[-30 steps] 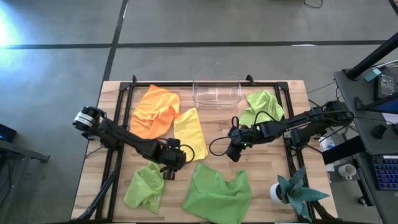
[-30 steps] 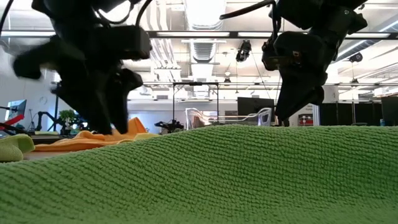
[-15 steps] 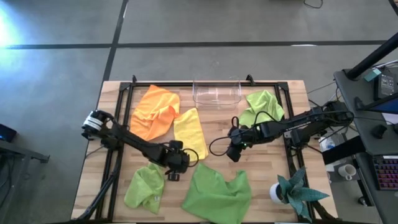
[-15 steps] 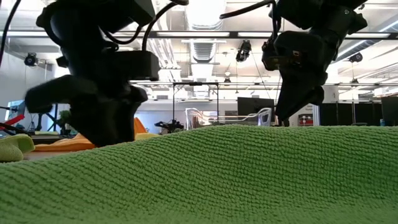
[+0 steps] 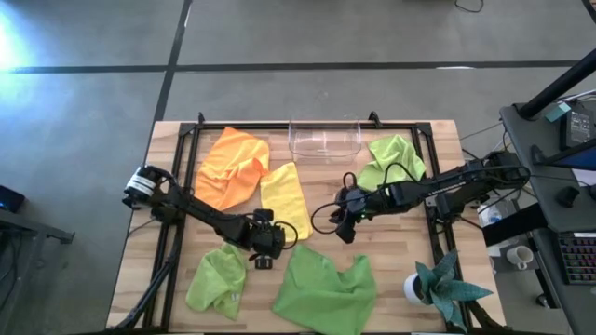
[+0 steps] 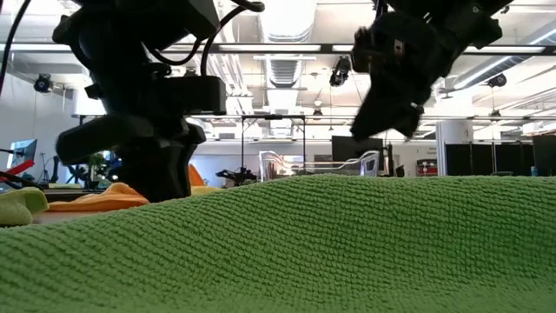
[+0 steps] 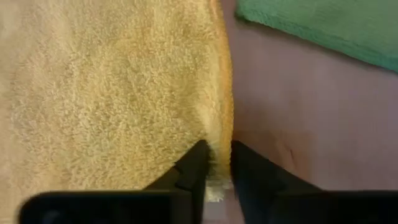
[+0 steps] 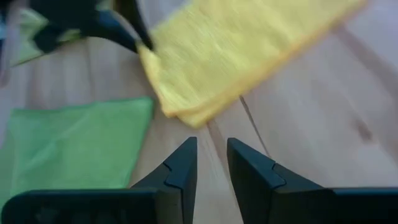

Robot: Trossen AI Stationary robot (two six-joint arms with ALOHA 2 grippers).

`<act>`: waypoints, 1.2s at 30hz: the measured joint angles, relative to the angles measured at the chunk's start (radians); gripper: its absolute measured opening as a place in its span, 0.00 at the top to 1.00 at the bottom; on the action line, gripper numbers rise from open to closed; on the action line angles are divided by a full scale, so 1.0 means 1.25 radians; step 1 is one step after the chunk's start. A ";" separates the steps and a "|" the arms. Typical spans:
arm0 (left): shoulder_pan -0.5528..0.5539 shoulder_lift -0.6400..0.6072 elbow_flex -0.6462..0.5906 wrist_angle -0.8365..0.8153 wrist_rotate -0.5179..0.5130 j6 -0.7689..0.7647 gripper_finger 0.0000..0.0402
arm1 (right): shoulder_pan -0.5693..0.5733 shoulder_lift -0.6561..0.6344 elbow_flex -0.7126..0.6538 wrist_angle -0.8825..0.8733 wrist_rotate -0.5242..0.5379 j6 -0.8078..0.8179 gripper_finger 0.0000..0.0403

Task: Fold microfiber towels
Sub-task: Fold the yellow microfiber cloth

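Note:
A yellow towel [image 5: 284,197] lies folded at mid-table, with an orange towel [image 5: 231,166] to its left. Lime green towels lie at the far right [image 5: 396,158], near left [image 5: 216,279] and near middle [image 5: 326,288]. My left gripper [image 5: 264,247] is at the yellow towel's near corner and is shut on it [image 7: 216,155]. My right gripper [image 5: 343,226] hovers over bare wood to the right of the yellow towel. Its fingers [image 8: 211,152] stand a narrow gap apart with nothing between them. My left gripper pinches the yellow towel's edge at its near corner [image 7: 219,134] between its two fingers [image 7: 194,167]. The fingers come from above. How many layers they have, I cannot tell. The rest of the towel lies flat on the table.
A clear plastic bin [image 5: 324,138] stands at the far edge in the middle. A teal plant in a white pot [image 5: 440,287] stands at the near right corner. Bare wood [image 5: 391,242] shows between the yellow towel and the plant.
My left gripper has moved a little toward the table's right and near edges, down to the yellow towel's near corner. My right gripper has shifted slightly toward the yellow towel and tipped.

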 joint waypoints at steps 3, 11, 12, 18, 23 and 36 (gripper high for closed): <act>0.001 -0.012 0.010 -0.003 0.000 0.000 0.98 | 0.000 0.000 0.000 0.038 -0.003 -0.102 0.78; 0.010 -0.055 0.027 0.003 0.054 -0.086 0.99 | 0.000 0.000 0.000 0.114 -0.104 -0.340 0.78; 0.011 -0.060 0.027 0.005 0.054 -0.100 0.99 | 0.001 0.000 0.000 0.120 -0.109 -0.363 0.77; 0.016 -0.068 0.026 0.005 0.066 -0.165 0.99 | 0.002 0.009 0.000 0.156 -0.129 -0.416 0.77; 0.017 -0.068 0.026 0.006 0.066 -0.244 0.99 | 0.002 0.022 0.000 0.182 -0.129 -0.423 0.75; 0.020 -0.084 0.028 0.008 0.072 -0.335 1.00 | 0.002 0.104 0.000 0.257 -0.150 -0.375 0.61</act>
